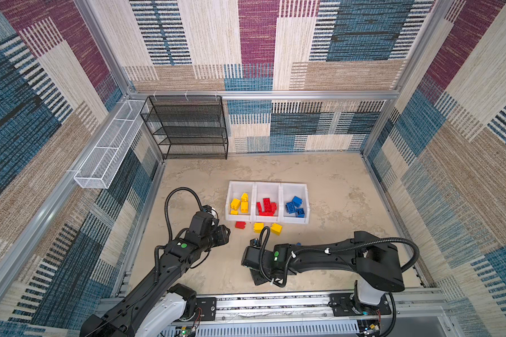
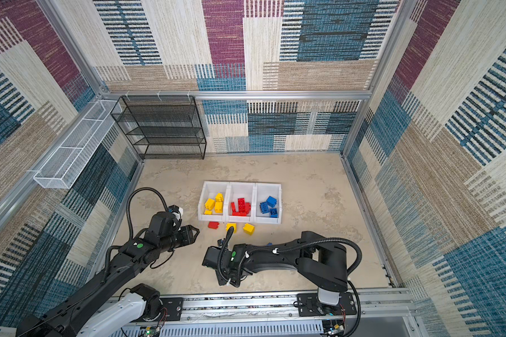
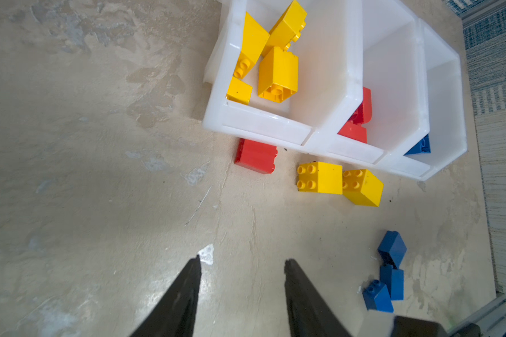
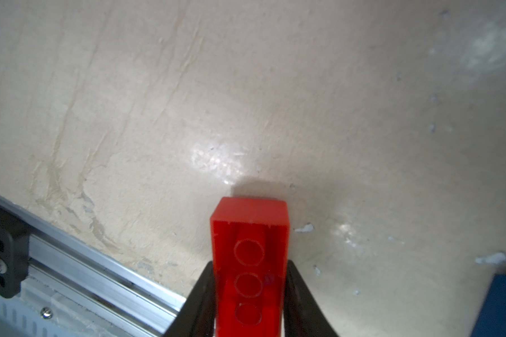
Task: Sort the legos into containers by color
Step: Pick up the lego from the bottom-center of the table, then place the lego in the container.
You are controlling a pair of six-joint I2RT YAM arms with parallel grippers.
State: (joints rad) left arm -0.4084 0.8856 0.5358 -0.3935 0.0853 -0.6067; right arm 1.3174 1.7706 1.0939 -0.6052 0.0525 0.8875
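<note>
While the right fingers [image 4: 303, 303] were clamped on an oblong red lego [image 4: 250, 262] close to the counter [image 4: 275, 87] near the front rail [image 4: 100, 277], the left fingers [image 3: 181, 300] stood apart with nothing between them. The three white containers [image 1: 268, 218] held yellow, red and blue bricks separately. A loose red lego [image 1: 240, 225] and two yellow legos [image 1: 258, 227] lay just before their lips.

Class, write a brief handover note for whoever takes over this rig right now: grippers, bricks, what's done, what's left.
Left gripper open, empty, near the containers.
Right gripper shut on a red brick.
Done: containers hold sorted yellow, red and blue legos, one colour each.
Left: the held brick, plus a loose red brick, two yellow bricks and three blue bricks on the table.
</note>
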